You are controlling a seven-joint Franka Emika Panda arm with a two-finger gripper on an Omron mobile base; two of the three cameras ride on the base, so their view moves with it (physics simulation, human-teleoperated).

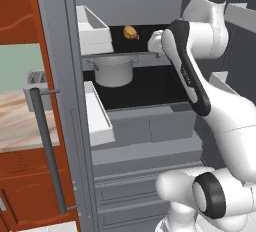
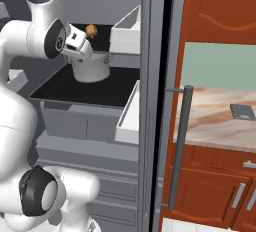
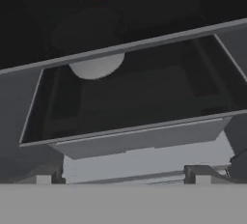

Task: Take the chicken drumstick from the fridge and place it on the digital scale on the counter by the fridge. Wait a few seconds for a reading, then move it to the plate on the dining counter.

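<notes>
one small golden lump, the chicken drumstick (image 1: 131, 32), is seen lying on the upper black shelf of the fridge (image 1: 150, 126), far back and just right of a white door bin (image 1: 92, 31). below it, on the next shelf, a grey pot (image 1: 114, 70) is parked. the gripper (image 2: 79, 46) is held in front of the upper shelf, near the drumstick but apart from it; whether its jaws are apart or together cannot be told from these views, and nothing is seen clamped between them.

the drumstick is judged to be light, fairly firm yet slightly yielding, with a skin that may prove slippery. it is best taken across its thicker middle, so that it is not squeezed out sideways. little force should be needed, and nothing fragile is involved.

in the right base view the digital scale (image 2: 243, 111) is shown on the marbled counter (image 2: 215, 121) to the right of the fridge, past the long bar handle (image 2: 179, 146). in the left base view a grey toaster (image 1: 36, 83) is shown on the left counter instead. in the hand view the drumstick is placed at the far top edge, above the shelf fronts, with the pot beneath it.
</notes>
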